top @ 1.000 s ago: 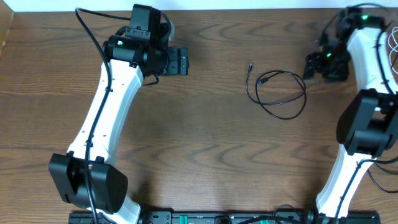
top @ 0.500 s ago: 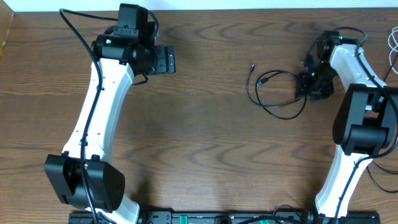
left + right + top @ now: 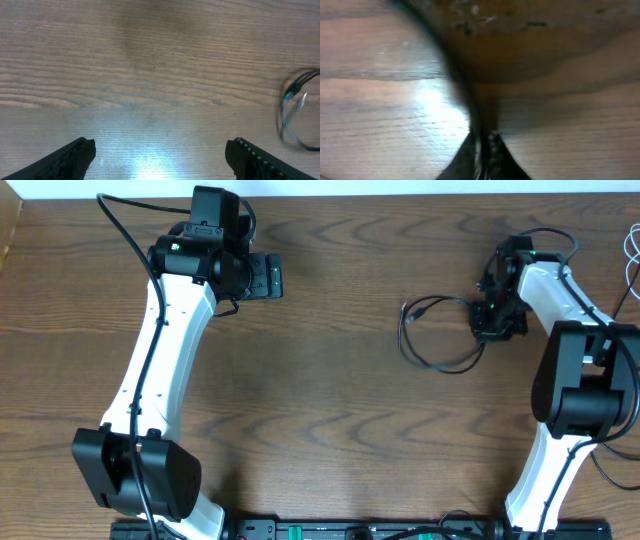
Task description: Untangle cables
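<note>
Wooden table. Your left arm stretches toward 11 o'clock. Its left gripper points mostly down, fingers spread, grasping nothing. Your right arm folds back toward 2 o'clock. The right gripper is pinched on the black cable, which loops at its 9 o'clock. White cable at the 3 o'clock edge.

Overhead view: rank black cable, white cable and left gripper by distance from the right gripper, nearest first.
1. black cable: at the right gripper, looping to its left.
2. white cable: at the frame's right edge.
3. left gripper: far left.
</note>
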Action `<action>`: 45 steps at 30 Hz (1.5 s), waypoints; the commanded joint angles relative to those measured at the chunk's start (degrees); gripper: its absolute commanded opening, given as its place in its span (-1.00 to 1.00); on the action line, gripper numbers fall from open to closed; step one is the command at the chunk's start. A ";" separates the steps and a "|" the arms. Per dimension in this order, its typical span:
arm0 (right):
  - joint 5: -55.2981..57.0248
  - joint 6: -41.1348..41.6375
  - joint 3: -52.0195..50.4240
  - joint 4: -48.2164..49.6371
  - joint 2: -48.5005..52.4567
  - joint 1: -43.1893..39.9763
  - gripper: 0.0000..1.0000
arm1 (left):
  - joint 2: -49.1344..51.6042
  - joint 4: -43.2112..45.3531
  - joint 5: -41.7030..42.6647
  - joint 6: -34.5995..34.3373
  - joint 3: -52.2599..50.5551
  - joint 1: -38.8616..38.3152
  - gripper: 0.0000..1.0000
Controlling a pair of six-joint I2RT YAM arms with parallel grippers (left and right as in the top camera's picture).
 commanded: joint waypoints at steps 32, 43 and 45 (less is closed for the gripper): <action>3.06 2.89 38.97 -7.80 -10.03 -24.11 -0.98 | 0.63 0.24 -0.50 -0.79 -0.46 0.09 0.79; 0.24 2.84 38.91 -0.20 -2.91 -33.92 -0.70 | 0.63 0.22 -0.50 -1.64 -0.46 0.09 0.78; -0.87 2.84 38.91 0.33 -1.95 -34.45 0.38 | 0.63 0.22 -0.50 -1.64 -0.46 0.09 0.78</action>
